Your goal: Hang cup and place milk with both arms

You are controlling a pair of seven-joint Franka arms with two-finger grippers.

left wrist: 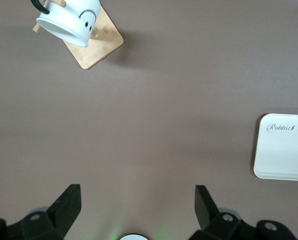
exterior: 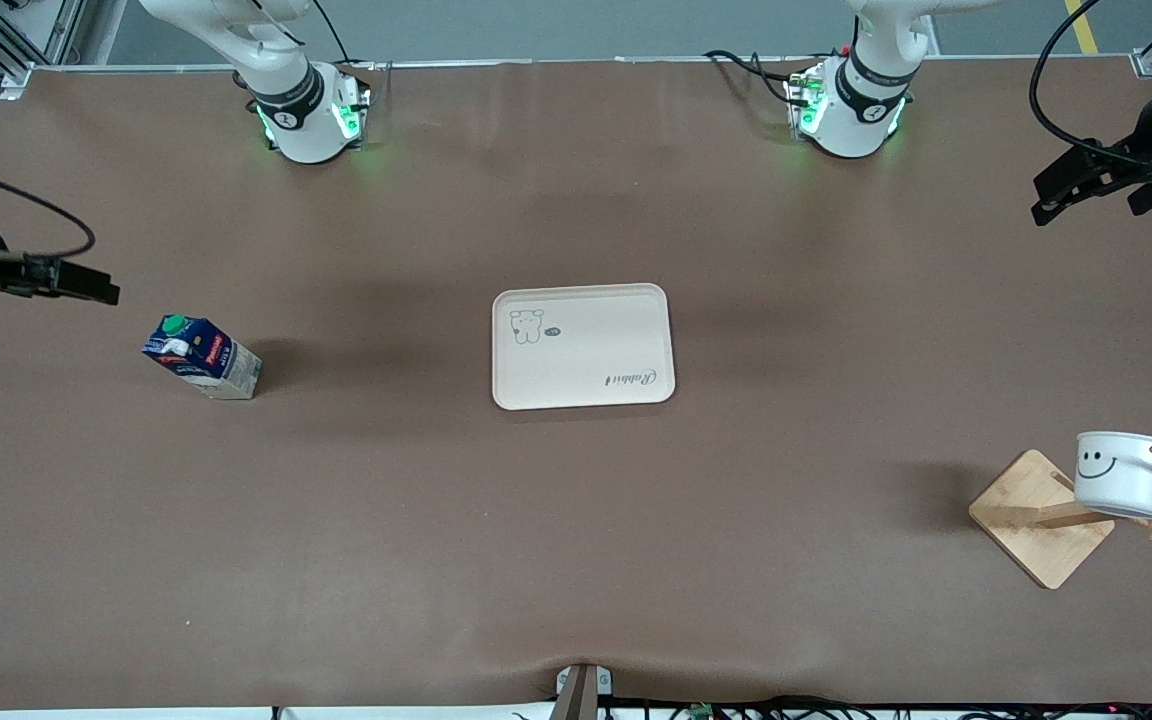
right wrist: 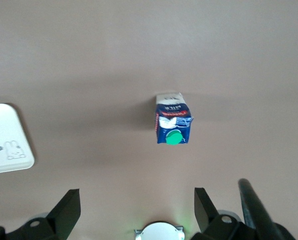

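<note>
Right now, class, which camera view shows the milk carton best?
The right wrist view: the milk carton sits mid-picture, green cap and label plain. The front view shows it smaller, standing near the right arm's end. The left wrist view misses it.

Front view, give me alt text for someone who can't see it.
A white smiley cup hangs on a wooden rack at the left arm's end of a brown table. A milk carton stands at the right arm's end, a cream tray between them. Both grippers, left and right, are open.
</note>
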